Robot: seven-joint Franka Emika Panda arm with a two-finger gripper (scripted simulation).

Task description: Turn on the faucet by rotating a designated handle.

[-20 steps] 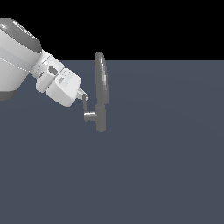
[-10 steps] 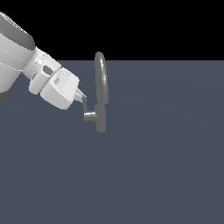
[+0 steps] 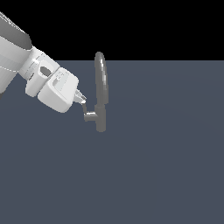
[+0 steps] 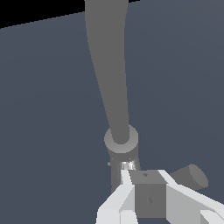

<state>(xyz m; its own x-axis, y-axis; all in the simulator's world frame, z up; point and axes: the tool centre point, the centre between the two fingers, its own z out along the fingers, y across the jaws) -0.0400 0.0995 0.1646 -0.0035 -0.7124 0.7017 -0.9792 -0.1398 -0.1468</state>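
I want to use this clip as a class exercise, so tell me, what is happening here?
A white simulated robot arm is working on a grey faucet that stands on a flat grey surface. Its gripper has its fingertips at the handle, the short lever on the stubby side cylinder, on the exterior view's left of the tall arched spout. In the wrist view the fingers sit close around a grey block, apparently the handle. Whether water is running cannot be seen.

White arm (image 3: 26, 65) reaches in from the exterior view's left, gripper (image 3: 81, 99) tips right at the handle (image 3: 85, 109) of the grey faucet (image 3: 101, 94). The thin lever stands up from the stubby side cylinder (image 3: 91, 117). Tall arched spout (image 3: 100, 78) rises behind, over the plain grey floor (image 3: 162, 162).
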